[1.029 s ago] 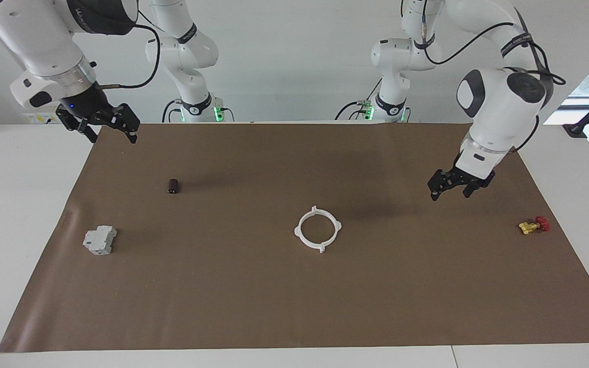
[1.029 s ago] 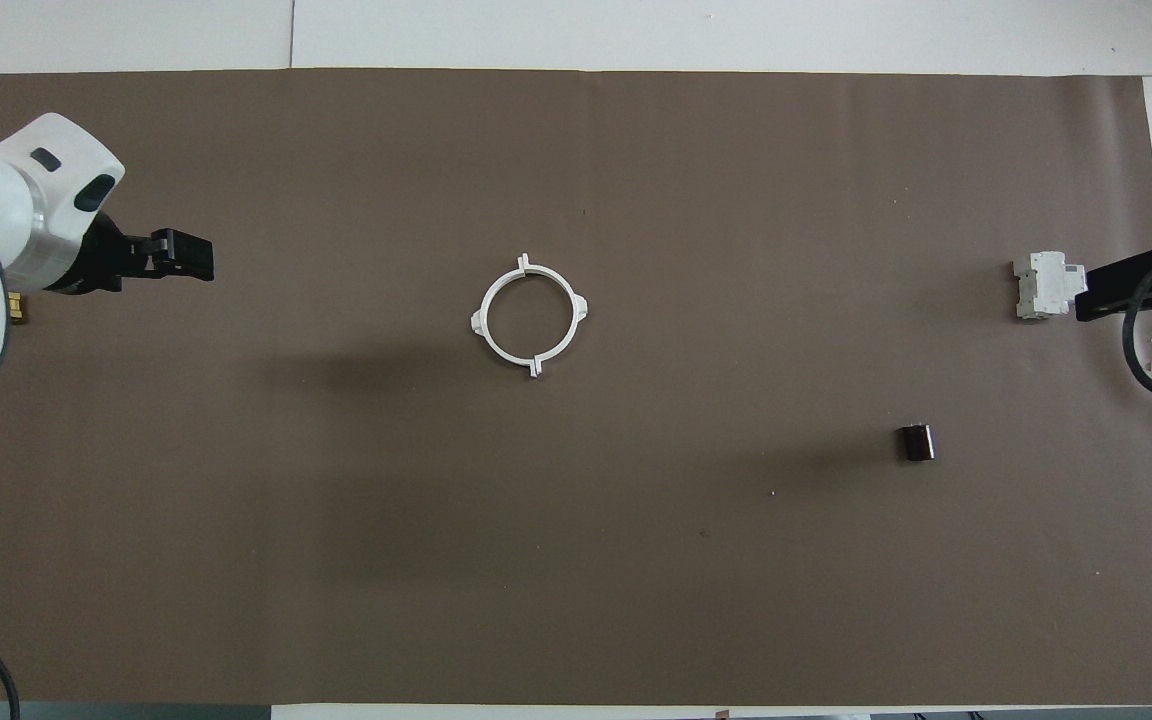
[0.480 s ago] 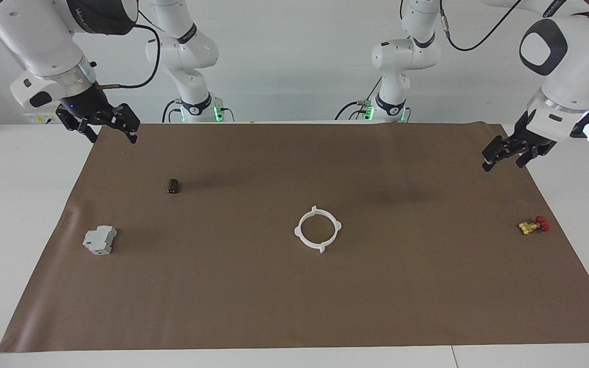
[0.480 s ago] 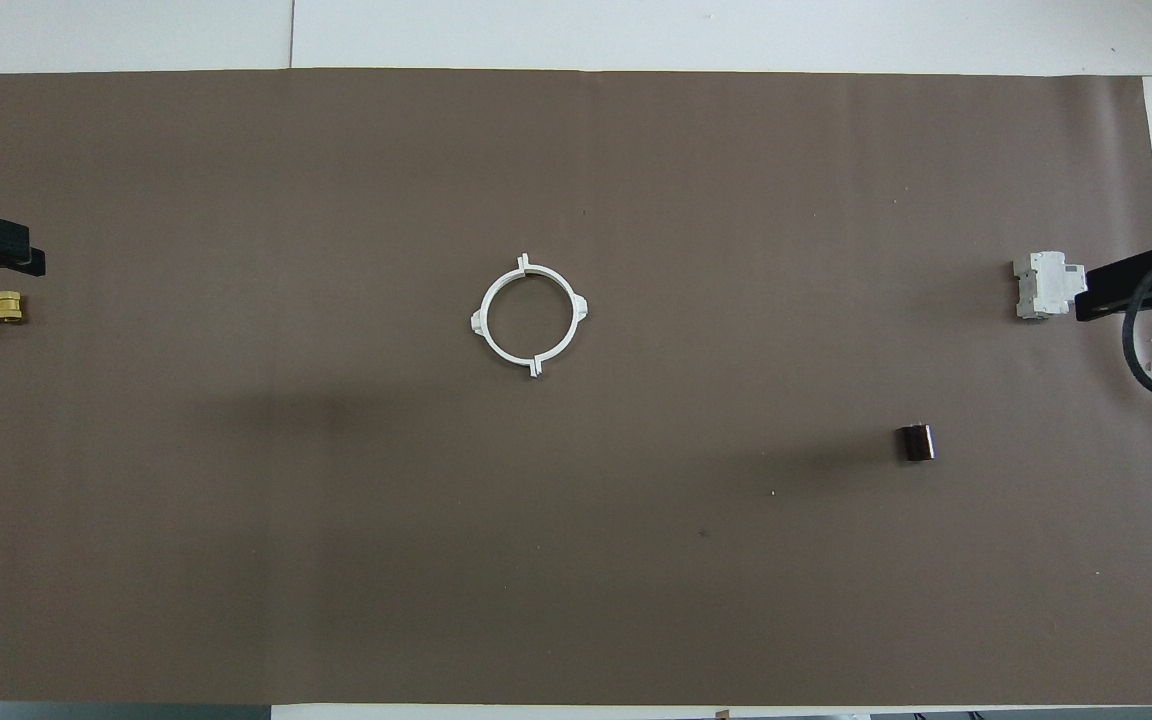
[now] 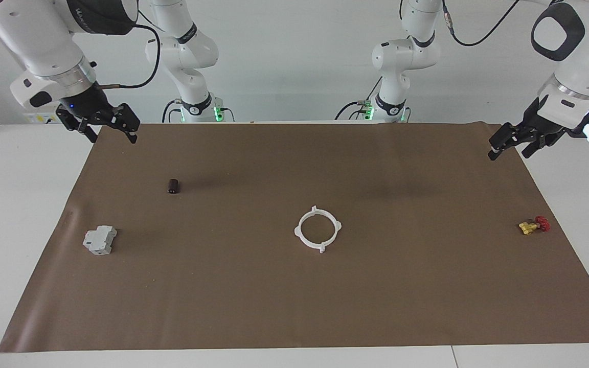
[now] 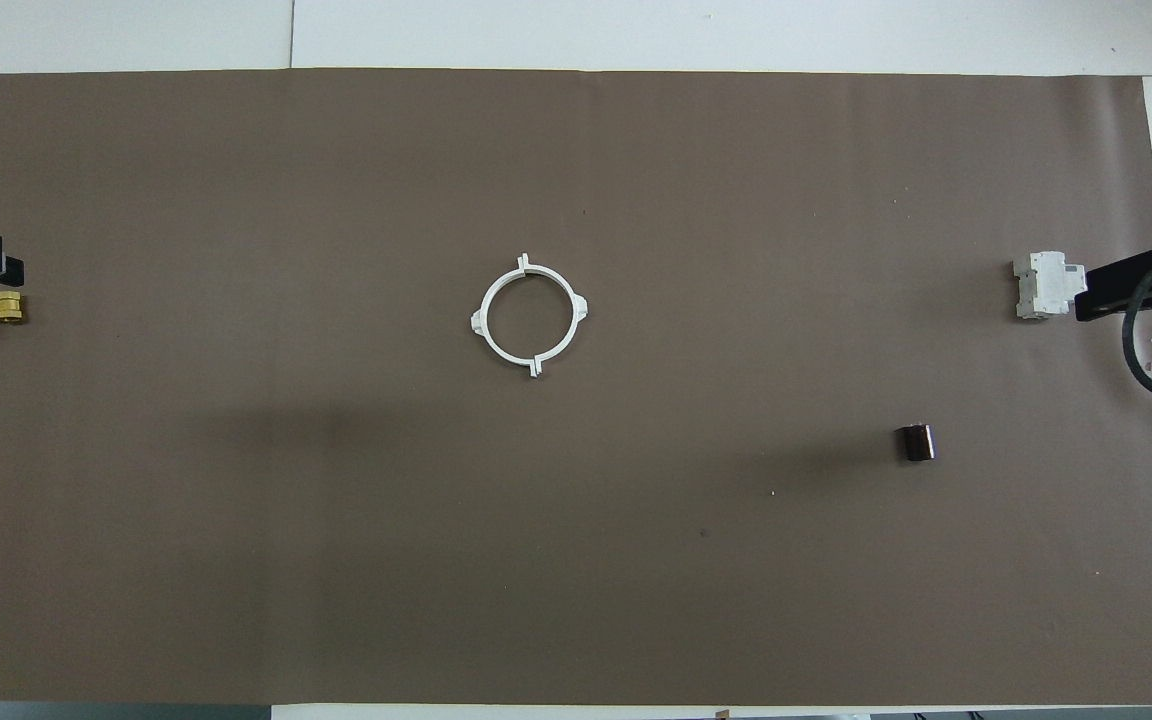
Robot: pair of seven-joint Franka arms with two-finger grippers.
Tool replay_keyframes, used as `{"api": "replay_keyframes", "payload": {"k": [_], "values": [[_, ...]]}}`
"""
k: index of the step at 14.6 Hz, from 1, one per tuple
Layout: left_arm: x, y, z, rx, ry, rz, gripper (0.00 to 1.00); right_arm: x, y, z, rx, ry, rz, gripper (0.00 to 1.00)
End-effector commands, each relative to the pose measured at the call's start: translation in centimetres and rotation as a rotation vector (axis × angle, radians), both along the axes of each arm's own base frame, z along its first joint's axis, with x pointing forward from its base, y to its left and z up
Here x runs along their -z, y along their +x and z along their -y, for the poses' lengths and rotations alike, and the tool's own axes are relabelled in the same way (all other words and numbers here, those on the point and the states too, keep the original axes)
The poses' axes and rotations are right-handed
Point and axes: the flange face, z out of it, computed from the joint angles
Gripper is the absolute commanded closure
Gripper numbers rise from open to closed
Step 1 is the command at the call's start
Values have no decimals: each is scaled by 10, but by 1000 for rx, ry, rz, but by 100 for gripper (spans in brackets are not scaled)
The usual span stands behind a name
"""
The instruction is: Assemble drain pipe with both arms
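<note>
The left gripper, which a second ago hung low over the brown mat near the yellow-and-red valve, now hangs high over the mat's edge at the left arm's end of the table, its jaws spread wide and holding nothing; nothing else has shifted. The right gripper hangs over the mat's edge at the right arm's end, jaws likewise wide apart and empty. Between them, near the middle of the mat, lies the drain pipe, its two white half-ring arcs joined into one flat ring with small tabs sticking out around it, touched by neither arm. No brand, label or writing can be read on any of the objects; dark bands on the arms carry lettering too small to make out. The mat covers most of a white table, with a plain white wall behind the robots and a bright window at the left arm's end. Counted: two arms, one ring of two halves, one grey blocky box toward the right arm's end, one small dark cylinder lying nearer to the robots than the box, and one valve well apart toward the left arm's end.
</note>
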Motion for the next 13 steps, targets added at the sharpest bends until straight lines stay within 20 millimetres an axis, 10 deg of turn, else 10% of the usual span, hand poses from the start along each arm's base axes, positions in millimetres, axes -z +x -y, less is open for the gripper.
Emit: {"api": "replay_keyframes", "payload": {"k": [1,13], "values": [[-2,-24,4,9,-17,-18,0,-2,1,2,2,-10,2,0],[-2,-23,16,-1,46,4,0,-2,1,1,0,-10,2,0]]}}
